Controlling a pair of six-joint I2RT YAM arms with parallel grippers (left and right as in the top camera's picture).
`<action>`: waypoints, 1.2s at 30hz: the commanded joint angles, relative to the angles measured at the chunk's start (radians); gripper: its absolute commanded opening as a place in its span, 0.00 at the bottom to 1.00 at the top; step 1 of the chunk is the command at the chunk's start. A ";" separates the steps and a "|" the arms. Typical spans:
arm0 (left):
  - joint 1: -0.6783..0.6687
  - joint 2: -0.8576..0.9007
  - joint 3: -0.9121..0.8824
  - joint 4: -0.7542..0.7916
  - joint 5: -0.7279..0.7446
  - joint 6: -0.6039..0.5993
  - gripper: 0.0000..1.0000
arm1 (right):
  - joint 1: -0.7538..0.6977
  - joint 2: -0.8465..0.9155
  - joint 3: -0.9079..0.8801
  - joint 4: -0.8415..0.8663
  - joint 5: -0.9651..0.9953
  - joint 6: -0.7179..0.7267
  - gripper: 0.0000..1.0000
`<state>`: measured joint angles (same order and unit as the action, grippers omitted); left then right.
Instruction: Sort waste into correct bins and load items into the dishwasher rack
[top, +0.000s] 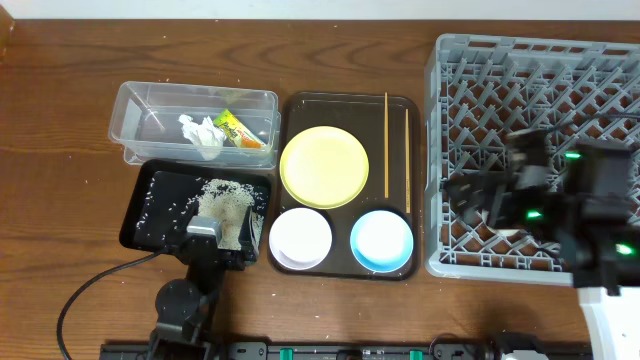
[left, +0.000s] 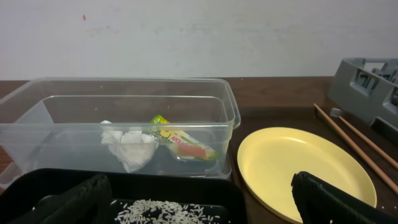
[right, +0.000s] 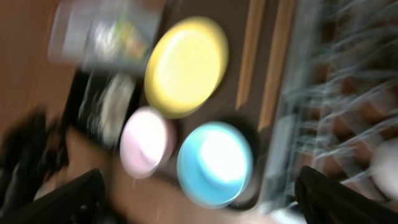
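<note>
The clear tub (top: 135, 100) holds a crumpled white tissue (top: 203, 133) and a green-yellow wrapper (top: 240, 130). The black tray (top: 150, 215) holds loose rice (top: 225, 203). My left gripper (left: 199, 208) is open and empty, well above the rice (left: 165, 213) at the tray's near edge. The yellow plate (top: 322, 165), white bowl (top: 300, 238), blue bowl (top: 381, 240) and two chopsticks (top: 387, 145) lie on the brown serving tray. My right gripper (right: 205, 205) is open and empty, over the grey rack's (top: 540, 70) left part; its view is blurred.
The brown serving tray (top: 345, 100) sits between the bins and the rack. The left arm's cable (top: 90, 290) runs over the table at the front left. The back wall stands close behind the tub in the left wrist view.
</note>
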<state>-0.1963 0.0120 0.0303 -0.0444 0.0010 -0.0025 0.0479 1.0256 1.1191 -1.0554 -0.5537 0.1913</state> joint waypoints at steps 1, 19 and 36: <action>0.005 -0.008 -0.026 -0.026 -0.001 0.006 0.95 | 0.221 0.042 0.010 -0.020 0.061 -0.022 0.99; 0.005 -0.008 -0.026 -0.026 -0.001 0.006 0.95 | 0.788 0.628 0.010 0.508 0.454 0.118 0.60; 0.005 -0.008 -0.026 -0.026 -0.001 0.006 0.95 | 0.742 0.613 0.013 0.500 0.549 0.108 0.01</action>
<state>-0.1963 0.0113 0.0303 -0.0444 0.0013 -0.0025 0.8272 1.7634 1.1191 -0.5522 -0.0940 0.3027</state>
